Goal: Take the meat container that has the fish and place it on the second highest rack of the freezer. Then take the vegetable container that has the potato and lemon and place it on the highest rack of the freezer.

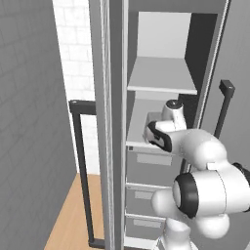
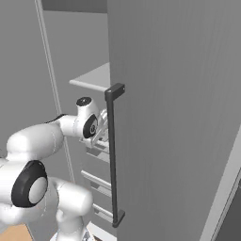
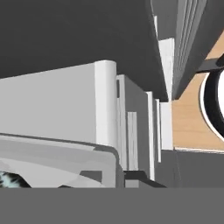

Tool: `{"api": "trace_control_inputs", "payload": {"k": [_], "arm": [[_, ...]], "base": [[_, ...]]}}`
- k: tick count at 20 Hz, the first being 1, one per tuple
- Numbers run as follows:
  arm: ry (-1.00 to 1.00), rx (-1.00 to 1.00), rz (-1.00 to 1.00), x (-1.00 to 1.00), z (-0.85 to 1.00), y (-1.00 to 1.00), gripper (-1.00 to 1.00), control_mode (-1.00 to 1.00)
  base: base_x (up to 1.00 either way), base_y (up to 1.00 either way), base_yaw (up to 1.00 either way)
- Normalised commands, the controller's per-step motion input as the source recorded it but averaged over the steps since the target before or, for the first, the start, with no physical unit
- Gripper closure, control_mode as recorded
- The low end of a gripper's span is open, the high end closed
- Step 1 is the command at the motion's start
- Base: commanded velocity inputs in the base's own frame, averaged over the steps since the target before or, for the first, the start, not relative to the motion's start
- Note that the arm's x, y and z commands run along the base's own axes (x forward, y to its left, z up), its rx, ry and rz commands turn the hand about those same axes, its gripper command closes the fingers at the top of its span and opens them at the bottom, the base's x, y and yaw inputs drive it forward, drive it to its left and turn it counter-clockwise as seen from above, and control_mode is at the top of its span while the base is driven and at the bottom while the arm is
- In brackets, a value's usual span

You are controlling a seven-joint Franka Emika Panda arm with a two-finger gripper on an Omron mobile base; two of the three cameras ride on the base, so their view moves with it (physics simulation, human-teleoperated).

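The freezer (image 1: 114, 58) stands open, and my arm reaches into it at the level of the second highest rack (image 1: 138, 128). The highest rack (image 1: 161, 75) is a bare pale board just above. The meat container (image 3: 57, 153) is a pale grey tray. Its rim lies right at my fingertips in the hand view, and a speckled grey-green bit of the fish (image 3: 8, 179) shows inside it. A corner of the container (image 1: 152, 117) shows beside my wrist over the second rack. My gripper (image 2: 100, 130) is shut on the container's rim, its fingers mostly hidden.
Pale grey drawers (image 1: 146, 168) stack below the racks. An open door with a black bar handle (image 1: 80, 171) stands at the left. The other open door (image 2: 179, 117), with its handle (image 2: 113, 155), is close on the right of my arm. Wooden floor (image 1: 73, 215) lies below.
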Motion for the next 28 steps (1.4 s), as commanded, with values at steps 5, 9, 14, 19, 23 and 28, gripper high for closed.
{"api": "trace_control_inputs", "payload": {"k": [5,9,14,19,23,28], "arm": [[-0.03,0.00,-0.04,0.54,-0.24,-0.17,1.00,-1.00],[0.00,0.00,0.00,0.23,-0.47,-0.19,1.00,-1.00],[0.00,0.00,0.00,0.39,-0.20,-0.17,1.00,-1.00],[-0.02,0.00,0.00,0.31,-0.05,-0.06,1.00,-1.00],[-0.01,0.00,0.00,0.00,0.00,0.01,1.00,-1.00],[0.00,0.00,0.00,0.00,0.00,0.00,-1.00,-1.00]], "base": [[0.00,0.00,0.00],[0.00,0.00,0.00],[0.00,0.00,0.00],[0.00,0.00,0.00],[0.00,0.00,0.00],[0.00,0.00,0.00]]}}
